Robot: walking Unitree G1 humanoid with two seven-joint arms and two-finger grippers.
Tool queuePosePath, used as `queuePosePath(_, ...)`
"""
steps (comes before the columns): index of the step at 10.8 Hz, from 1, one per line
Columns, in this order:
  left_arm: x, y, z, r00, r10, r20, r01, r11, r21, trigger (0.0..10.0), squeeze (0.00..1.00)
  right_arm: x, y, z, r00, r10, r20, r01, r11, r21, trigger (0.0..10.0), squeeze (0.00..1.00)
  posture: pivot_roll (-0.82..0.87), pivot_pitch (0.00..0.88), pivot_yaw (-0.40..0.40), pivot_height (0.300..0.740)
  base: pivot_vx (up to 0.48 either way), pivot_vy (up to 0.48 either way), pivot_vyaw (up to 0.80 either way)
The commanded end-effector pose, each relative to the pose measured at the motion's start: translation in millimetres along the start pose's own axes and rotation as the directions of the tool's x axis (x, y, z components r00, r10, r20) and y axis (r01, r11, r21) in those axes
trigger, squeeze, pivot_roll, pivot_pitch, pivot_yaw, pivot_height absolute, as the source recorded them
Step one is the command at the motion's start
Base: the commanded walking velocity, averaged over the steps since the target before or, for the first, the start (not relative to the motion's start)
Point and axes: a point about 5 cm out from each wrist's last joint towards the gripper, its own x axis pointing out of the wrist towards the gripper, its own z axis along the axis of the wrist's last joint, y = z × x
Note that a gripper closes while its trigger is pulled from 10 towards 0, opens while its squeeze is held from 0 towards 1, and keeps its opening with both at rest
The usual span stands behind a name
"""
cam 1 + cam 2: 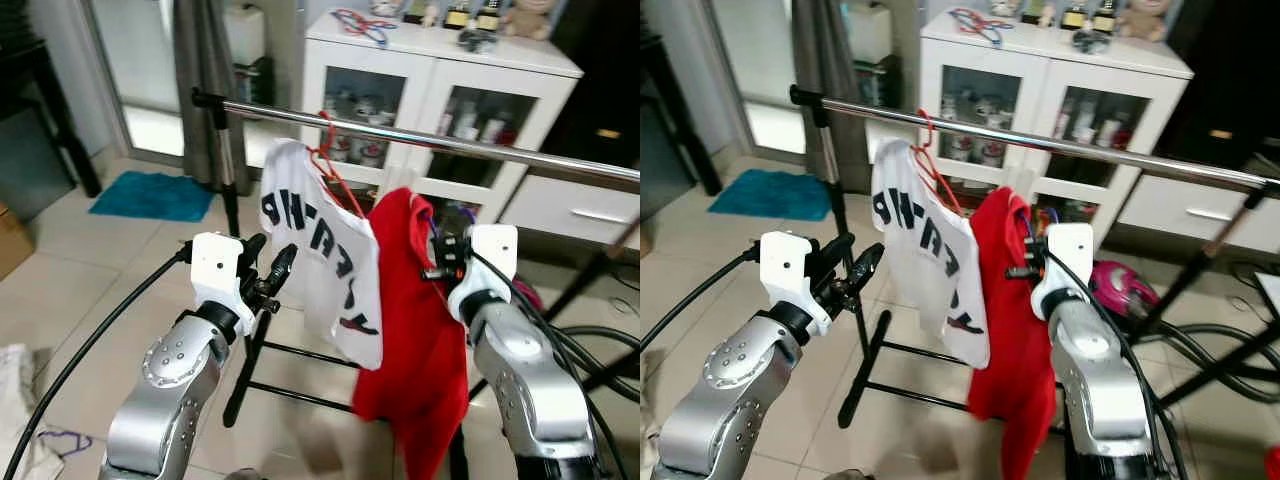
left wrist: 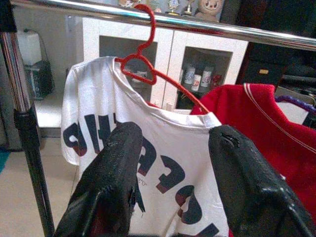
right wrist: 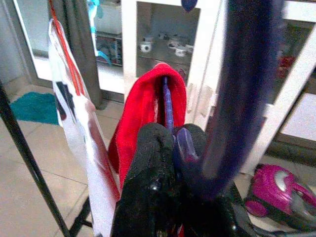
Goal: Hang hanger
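Tiled room, steel rail (image 1: 470, 142) across. White shirt (image 1: 325, 260) hung on red hanger (image 2: 148, 59). Right claw (image 1: 436, 262) gripping purple hanger (image 3: 169, 101) with red shirt (image 1: 410, 320), below rail, not hooked. Left claw (image 1: 272, 270) wide, empty.

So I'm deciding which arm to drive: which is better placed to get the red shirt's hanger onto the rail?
Right. The right hand is shut on the purple hanger carrying the red shirt, below the rail. The left hand is open, holding nothing.
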Motion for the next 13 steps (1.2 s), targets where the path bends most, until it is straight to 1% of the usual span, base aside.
queuePosePath(1,0.8,-1.6,-1.7,1.0,0.005,0.001,-0.005,1.0,0.019,10.0,0.0,0.1,-1.9,14.2,0.998,0.002,0.059,-0.001,1.0,-0.016,10.0,0.0,0.09,0.0,-0.059,0.74,0.0,0.0,0.0)
queuePosePath(2,2.8,-1.7,0.0,1.0,0.015,0.01,-0.016,1.0,0.026,10.0,0.0,2.6,-2.3,18.1,0.997,0.0,0.071,0.001,1.0,-0.016,10.0,0.0,0.09,0.0,-0.058,0.74,0.0,0.0,0.0)
queuePosePath(3,6.8,-1.3,1.4,1.0,0.019,0.013,-0.019,0.999,0.03,10.0,0.0,4.9,-1.4,24.4,0.996,-0.002,0.086,0.003,1.0,-0.011,10.0,0.0,0.08,0.0,-0.053,0.74,0.0,-0.48,0.0)
queuePosePath(4,8.1,0.2,1.2,1.0,0.026,0.01,-0.027,0.999,0.034,10.0,0.0,4.2,-0.2,23.9,0.997,0.004,0.081,-0.003,1.0,-0.017,10.0,0.0,0.08,0.0,-0.052,0.74,0.0,-0.48,0.0)
queuePosePath(6,9.1,4.6,3.6,0.998,0.057,0.022,-0.058,0.998,0.021,10.0,0.0,2.9,0.5,18.7,0.998,0.013,0.055,-0.012,1.0,-0.005,10.0,0.0,0.09,0.0,-0.048,0.74,0.0,0.0,0.0)
queuePosePath(8,9.2,7.2,2.4,0.997,0.071,0.001,-0.071,0.996,0.061,10.0,0.0,2.7,2.1,16.2,0.999,0.019,0.043,-0.019,1.0,-0.004,10.0,0.0,0.1,0.0,-0.056,0.74,0.0,0.0,0.0)
queuePosePath(9,7.9,5.6,2.4,0.999,0.046,0.012,-0.046,0.996,0.07,10.0,0.0,3.9,3.2,15.9,0.999,0.019,0.039,-0.018,1.0,-0.005,10.0,0.0,0.1,0.0,-0.059,0.74,0.0,0.0,0.0)
queuePosePath(10,7.4,6.2,3.3,0.999,0.042,0.02,-0.043,0.996,0.079,10.0,0.0,5.0,3.5,17.0,0.999,0.015,0.04,-0.015,1.0,-0.012,10.0,0.0,0.1,0.0,-0.06,0.74,0.266,0.0,0.0)
queuePosePath(11,8.8,7.6,4.4,0.999,0.043,0.022,-0.045,0.996,0.083,10.0,0.0,5.1,-0.7,17.4,0.999,-0.02,0.034,0.021,0.999,-0.04,10.0,0.0,0.1,0.0,-0.061,0.74,0.341,0.0,0.0)
queuePosePath(12,9.7,7.8,5.8,0.999,0.03,0.023,-0.032,0.996,0.089,10.0,0.0,4.5,-6.8,14.5,0.998,-0.062,0.018,0.062,0.998,-0.018,10.0,0.0,0.1,0.0,-0.052,0.74,0.352,0.0,0.8)
queuePosePath(13,9.7,8.8,5.9,1.0,0.018,0.018,-0.02,0.995,0.096,10.0,0.0,3.6,-9.7,13.2,0.996,-0.082,0.02,0.081,0.996,0.033,10.0,0.0,0.1,0.0,-0.044,0.74,0.375,0.0,0.43)
